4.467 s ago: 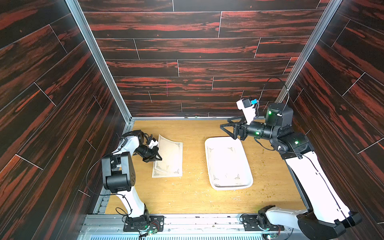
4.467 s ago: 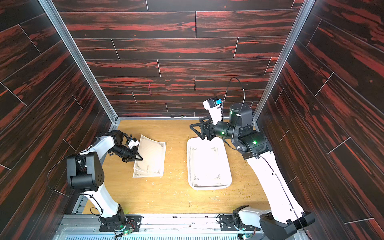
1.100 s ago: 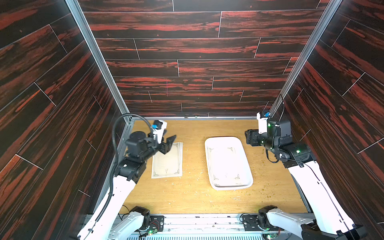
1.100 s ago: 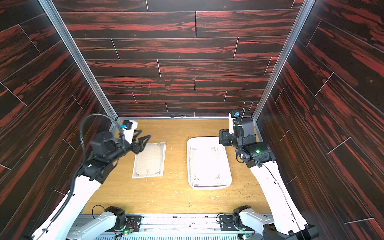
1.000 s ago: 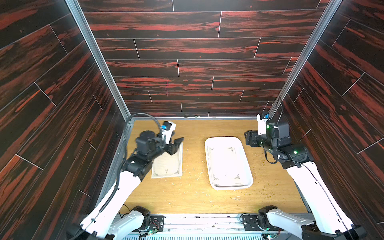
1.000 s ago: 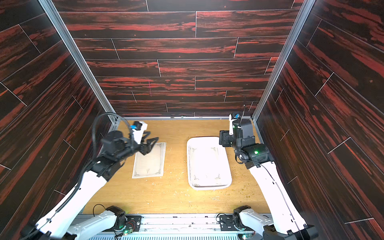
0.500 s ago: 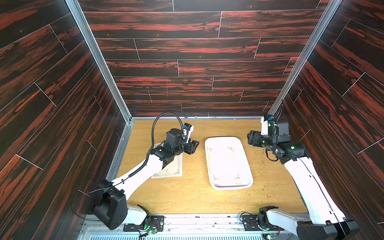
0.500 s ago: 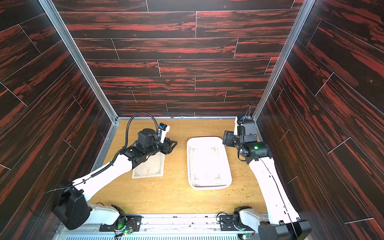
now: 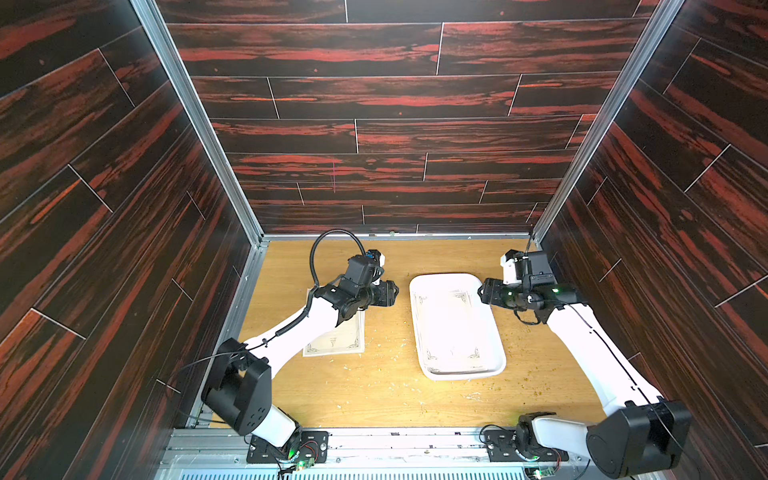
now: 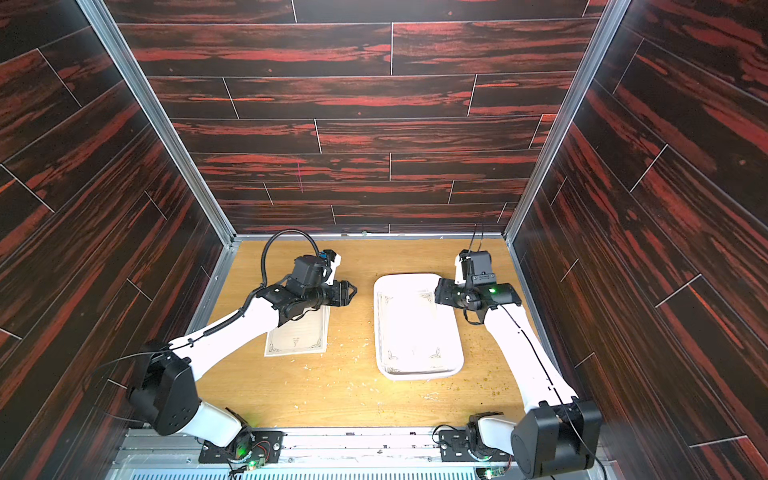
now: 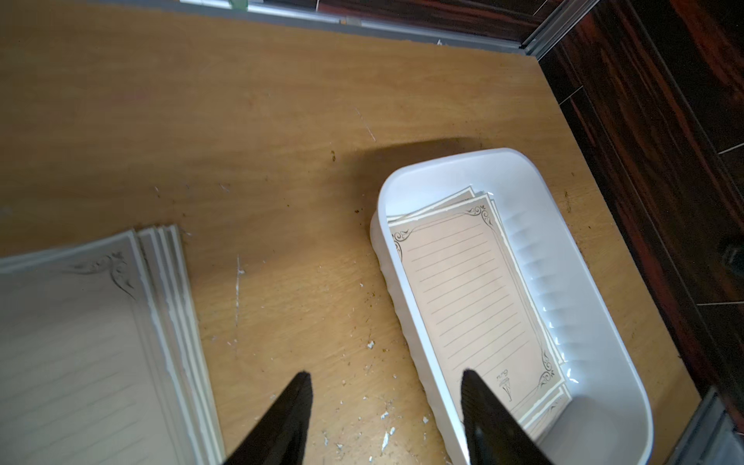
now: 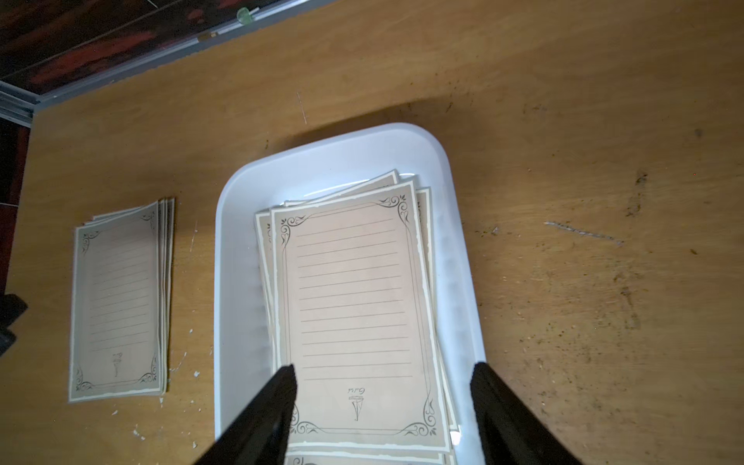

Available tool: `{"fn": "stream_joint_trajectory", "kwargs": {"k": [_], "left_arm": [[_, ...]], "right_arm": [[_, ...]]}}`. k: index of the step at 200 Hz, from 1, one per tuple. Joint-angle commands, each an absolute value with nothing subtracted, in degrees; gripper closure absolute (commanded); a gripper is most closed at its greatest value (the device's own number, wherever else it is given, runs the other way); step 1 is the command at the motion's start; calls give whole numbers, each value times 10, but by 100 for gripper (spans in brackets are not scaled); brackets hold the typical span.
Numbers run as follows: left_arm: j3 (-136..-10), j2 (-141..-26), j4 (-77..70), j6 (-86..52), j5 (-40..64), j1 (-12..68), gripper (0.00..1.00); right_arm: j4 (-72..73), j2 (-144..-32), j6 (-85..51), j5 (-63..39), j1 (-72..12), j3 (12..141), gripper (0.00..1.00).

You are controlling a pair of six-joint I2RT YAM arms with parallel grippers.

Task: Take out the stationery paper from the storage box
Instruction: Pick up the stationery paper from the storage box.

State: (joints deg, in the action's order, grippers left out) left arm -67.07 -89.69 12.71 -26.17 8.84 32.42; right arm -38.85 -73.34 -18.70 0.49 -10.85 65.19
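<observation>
The left gripper (image 11: pixel 385 373) and right gripper (image 12: pixel 383 366) gaped empty; thin cream ruled sheets (image 12: pixel 354 298) in the shallow white plastic tray (image 12: pixel 237 282) looked light and floppy, best pinched at a corner.

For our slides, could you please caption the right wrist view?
Open right tool above stationery paper stacked in the white storage box; a second pile lies beside it.

storage box (image 12: pixel 229 290): white, shallow, rounded corners | stationery paper (image 12: pixel 354 298): cream ruled sheets were loosely stacked inside | second stack (image 12: pixel 120 302): was laid flat beside box
</observation>
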Motion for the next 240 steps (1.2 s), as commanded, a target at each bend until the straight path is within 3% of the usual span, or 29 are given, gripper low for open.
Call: {"fn": "stream_joint_trajectory", "kwargs": {"k": [1, 47, 152, 192, 240], "left_arm": [[-689, -915, 143, -312, 103, 342, 39], [-714, -958, 151, -343, 108, 372, 40], [-739, -1021, 147, -406, 141, 394, 43], [-745, -1036, 160, -410, 141, 394, 45], [-748, -1042, 168, -420, 141, 394, 50]], "right_arm": [[-356, -743, -206, -35, -107, 636, 29], [-307, -772, -248, -90, -107, 601, 29], [-305, -796, -228, -29, -106, 586, 29], [-297, -818, -218, -40, -107, 588, 38], [-290, -845, -209, -26, -111, 579, 40]]}}
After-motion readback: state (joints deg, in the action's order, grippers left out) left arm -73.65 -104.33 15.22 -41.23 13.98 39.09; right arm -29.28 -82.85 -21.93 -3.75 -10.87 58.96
